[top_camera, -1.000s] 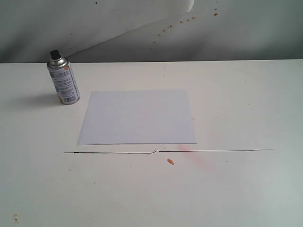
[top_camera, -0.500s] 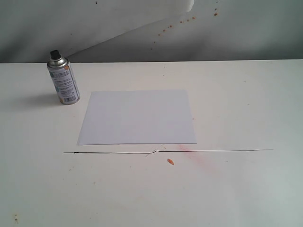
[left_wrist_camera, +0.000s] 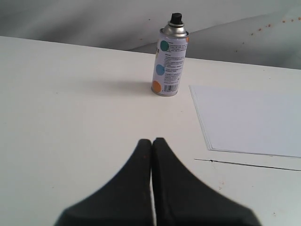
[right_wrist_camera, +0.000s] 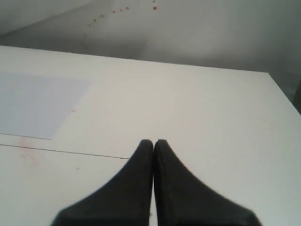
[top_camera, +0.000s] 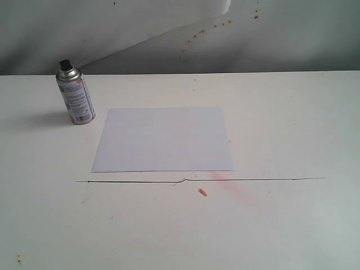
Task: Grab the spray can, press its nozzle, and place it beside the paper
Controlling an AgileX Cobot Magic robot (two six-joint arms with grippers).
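The spray can stands upright at the table's back left, its black nozzle on top, a short gap from the paper's far left corner. The white paper lies flat in the middle of the table. Neither arm shows in the exterior view. From the left wrist, the spray can and nozzle stand well ahead of my left gripper, which is shut with nothing in it; the paper lies to one side. My right gripper is shut and empty over bare table, the paper off to its side.
A thin dark line crosses the tabletop just in front of the paper. A small orange speck and a faint pink stain lie near it. A grey wall rises behind the table's far edge.
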